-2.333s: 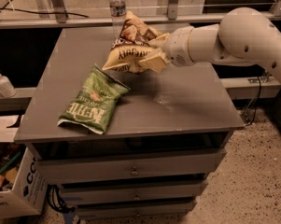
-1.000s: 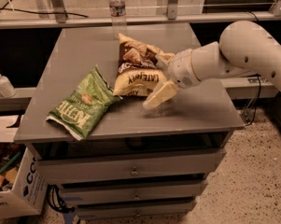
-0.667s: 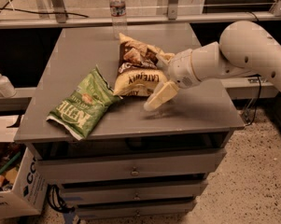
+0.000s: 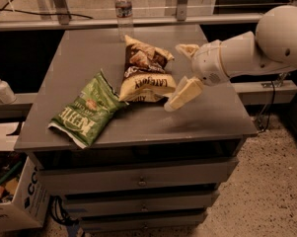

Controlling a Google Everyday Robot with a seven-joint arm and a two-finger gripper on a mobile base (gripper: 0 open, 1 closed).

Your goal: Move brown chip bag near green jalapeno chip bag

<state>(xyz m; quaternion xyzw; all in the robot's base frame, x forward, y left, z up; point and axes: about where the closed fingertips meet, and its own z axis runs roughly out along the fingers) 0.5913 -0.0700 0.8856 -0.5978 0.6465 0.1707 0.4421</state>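
The brown chip bag (image 4: 145, 73), dark brown on top with a cream band and dark lettering, lies on the grey cabinet top (image 4: 207, 115) with its lower left corner touching the green jalapeno chip bag (image 4: 87, 110). The green bag lies flat at the front left. My gripper (image 4: 181, 75) is just right of the brown bag, open and empty, one cream finger (image 4: 185, 94) pointing down-left and the other finger (image 4: 186, 49) above it.
A water bottle (image 4: 123, 8) stands at the back edge behind the bags. A soap dispenser (image 4: 1, 88) sits on a ledge to the left. A cardboard box (image 4: 17, 209) is on the floor at lower left. Drawers (image 4: 138, 181) are below the top.
The brown bag was carried down and left, set beside the green bag and let go. Since then the gripper has drawn slightly back to the right with its fingers apart.
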